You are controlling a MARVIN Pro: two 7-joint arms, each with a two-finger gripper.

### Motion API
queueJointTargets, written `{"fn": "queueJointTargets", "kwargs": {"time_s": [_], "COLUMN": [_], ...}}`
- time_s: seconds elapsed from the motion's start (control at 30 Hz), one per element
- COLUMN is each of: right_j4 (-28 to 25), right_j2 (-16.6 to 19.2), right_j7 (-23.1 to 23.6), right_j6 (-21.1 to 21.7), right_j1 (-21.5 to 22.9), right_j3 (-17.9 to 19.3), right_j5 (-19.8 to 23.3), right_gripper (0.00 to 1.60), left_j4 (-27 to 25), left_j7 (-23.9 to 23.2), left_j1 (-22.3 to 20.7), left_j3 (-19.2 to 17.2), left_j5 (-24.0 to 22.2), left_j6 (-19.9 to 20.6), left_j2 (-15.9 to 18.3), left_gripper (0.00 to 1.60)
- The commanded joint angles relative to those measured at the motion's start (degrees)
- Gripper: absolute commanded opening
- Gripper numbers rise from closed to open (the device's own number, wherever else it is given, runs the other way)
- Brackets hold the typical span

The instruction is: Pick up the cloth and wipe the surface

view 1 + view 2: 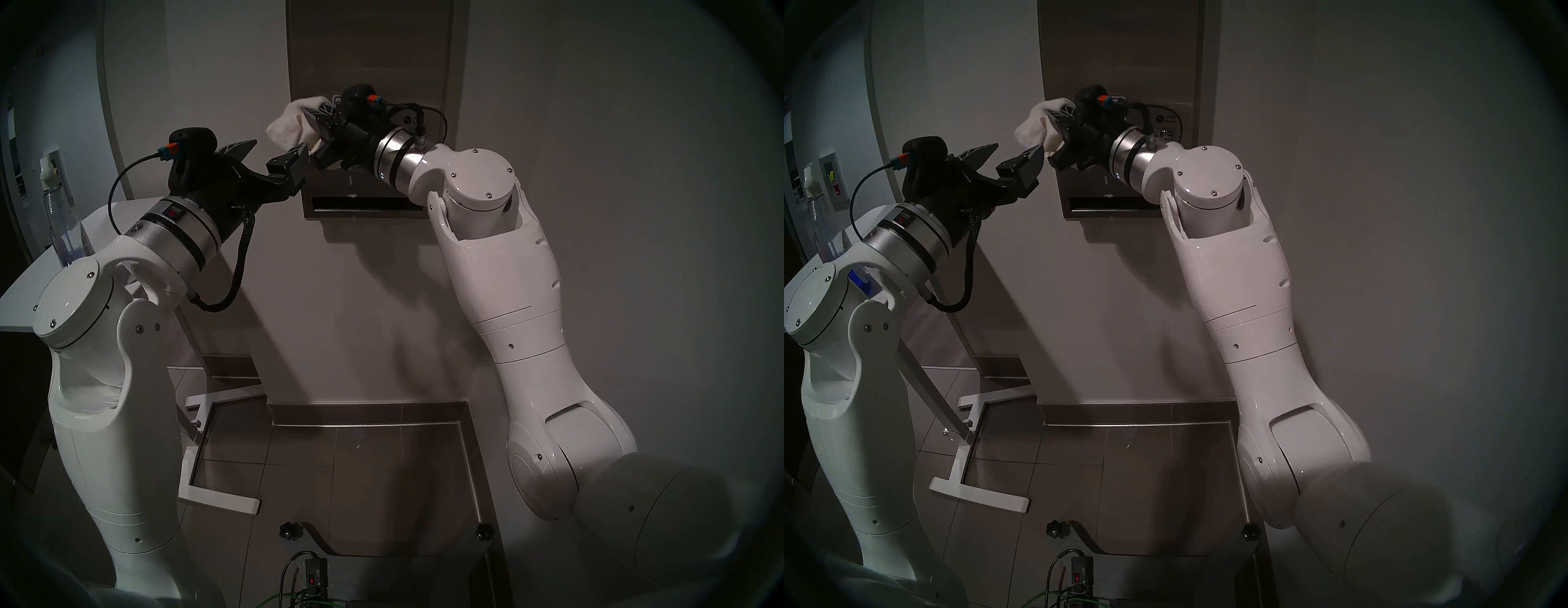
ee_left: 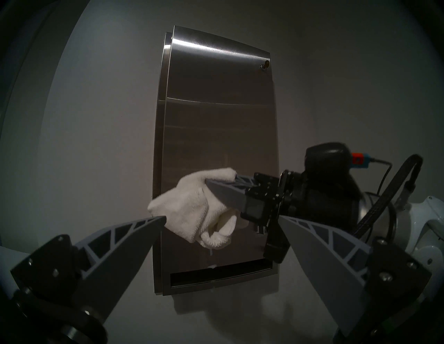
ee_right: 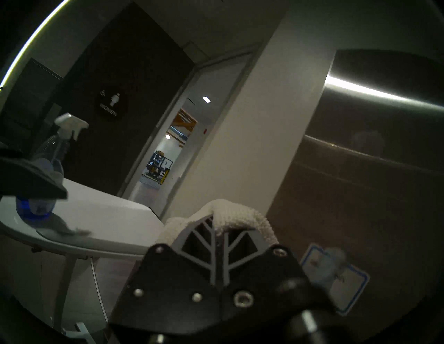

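- The right end effector (image 2: 213, 192) is clamped on the cloth (image 2: 192, 211), jaws together with the fabric bunched around and ahead of the tips.
- The cloth sits at the left edge of the dispenser front (image 2: 216, 132), in its lower half, above the dark horizontal slot (image 2: 216, 276). Whether the fabric presses on the steel or hangs just clear of it cannot be told.
- The left end effector (image 2: 221, 230) is empty, fingers wide apart, held near and below the cloth without touching it.
- Step in hand, as judged: wiping the panel.
- Procedure for a clean stroke:
  - Lead with the bunched fabric, so the hard fingertips stay off the brushed steel.
  - Apply light, even pressure; a loose fold trails below the grip and may drag or snag.
  - Run strokes along the panel, overlapping each pass, from the left edge toward the right.
  - Keep clear of the blue-bordered label (image 3: 336, 281) edges and the slot lip, where fabric could catch.
- Keep the left arm parked; it lies close to the stroke path on the left.
- The spray bottle (image 3: 48, 163) stands on the desk (image 3: 108, 216), far left, unused.
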Motion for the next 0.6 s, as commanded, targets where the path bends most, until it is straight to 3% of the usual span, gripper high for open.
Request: {"fn": "queueJointTargets", "kwargs": {"time_s": [0.0,0.3,0.37,0.4,0.57], "right_j4": [-7.21,-11.49,-15.47,-13.05,-20.51], "right_j2": [1.29,2.27,2.86,2.45,3.47], "right_j7": [2.1,3.26,2.7,3.18,1.48], "right_j6": [-1.92,-1.42,0.72,-0.7,4.49], "right_j1": [-3.1,-6.18,-8.38,-7.19,-11.16], "right_j3": [0.3,1.01,1.06,1.14,1.01], "right_j5": [1.71,2.13,1.36,1.88,0.07], "right_gripper": [0.0,0.0,0.0,0.0,0.0], "left_j4": [-1.31,-1.35,-1.35,-1.36,-1.37], "left_j7": [0.03,0.2,0.24,0.25,0.36], "left_j1": [-1.22,-1.26,-1.27,-1.27,-1.28], "left_j3": [-0.06,-0.04,-0.03,-0.03,0.0], "left_j5": [-0.24,-0.4,-0.43,-0.45,-0.54], "left_j6": [-0.54,-0.57,-0.58,-0.58,-0.6], "left_j2": [-0.12,-0.06,-0.05,-0.04,-0.01], "left_gripper": [1.6,1.6,1.6,1.6,1.6]}}
